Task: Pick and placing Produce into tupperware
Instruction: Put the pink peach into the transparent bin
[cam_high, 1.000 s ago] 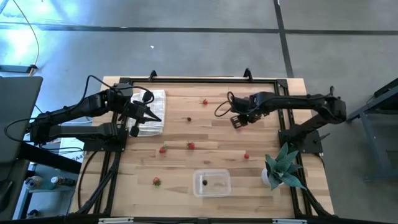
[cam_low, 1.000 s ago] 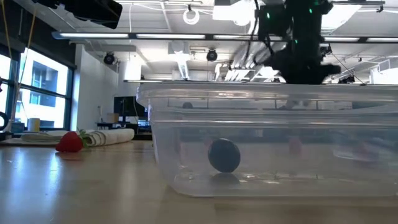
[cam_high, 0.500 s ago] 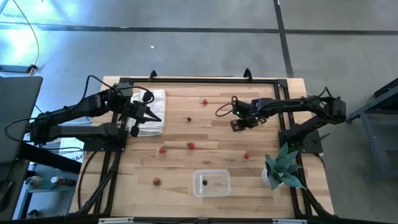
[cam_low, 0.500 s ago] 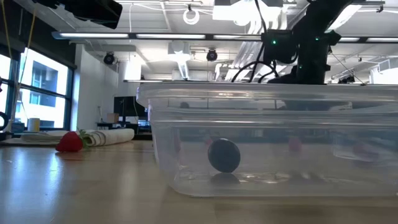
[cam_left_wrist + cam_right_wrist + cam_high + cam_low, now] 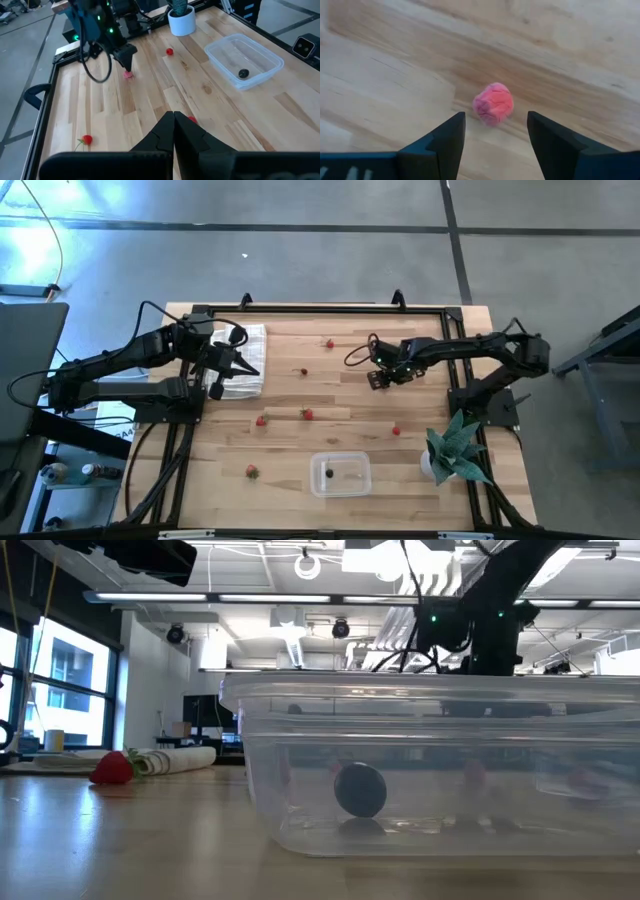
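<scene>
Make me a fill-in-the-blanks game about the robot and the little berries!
1. The right gripper has its fingers ____ around a pink berry on the table.
2. The clear tupperware holds one ____ berry.
3. The left gripper is ____, hovering by the white cloth.

Missing words: open; dark; shut

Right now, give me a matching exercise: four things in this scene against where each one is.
Things:
1. dark berry
2. pink berry
3. left gripper
4. potted plant

Places:
A. over the folded cloth
B. inside the clear container
C. near the table's right edge
D. between the right gripper's open fingers

Pairs: 1-B, 2-D, 3-A, 4-C
</scene>
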Controlling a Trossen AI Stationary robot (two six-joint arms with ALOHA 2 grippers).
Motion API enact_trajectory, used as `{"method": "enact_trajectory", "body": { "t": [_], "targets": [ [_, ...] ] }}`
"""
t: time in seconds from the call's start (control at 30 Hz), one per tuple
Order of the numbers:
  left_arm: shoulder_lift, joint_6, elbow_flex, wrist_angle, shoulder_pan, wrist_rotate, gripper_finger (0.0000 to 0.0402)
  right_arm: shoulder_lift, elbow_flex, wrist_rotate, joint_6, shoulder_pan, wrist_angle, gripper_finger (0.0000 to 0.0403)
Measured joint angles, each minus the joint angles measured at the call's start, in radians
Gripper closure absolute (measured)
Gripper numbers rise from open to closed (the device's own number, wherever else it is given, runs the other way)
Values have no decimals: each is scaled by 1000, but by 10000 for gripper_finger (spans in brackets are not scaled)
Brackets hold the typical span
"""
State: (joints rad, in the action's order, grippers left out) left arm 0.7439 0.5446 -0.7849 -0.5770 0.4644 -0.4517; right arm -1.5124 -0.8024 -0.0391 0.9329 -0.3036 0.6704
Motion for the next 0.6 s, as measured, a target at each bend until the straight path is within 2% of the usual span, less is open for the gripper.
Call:
{"method": "enact_trajectory", "body": {
  "t": [0.2,0.6],
  "targets": [
    [0,0,0,0,0,0,401,-79,0,-23,-42,-6,-16,196],
    [0,0,0,0,0,0,401,-90,-1,3,-14,-10,-45,196]
  ]
}}
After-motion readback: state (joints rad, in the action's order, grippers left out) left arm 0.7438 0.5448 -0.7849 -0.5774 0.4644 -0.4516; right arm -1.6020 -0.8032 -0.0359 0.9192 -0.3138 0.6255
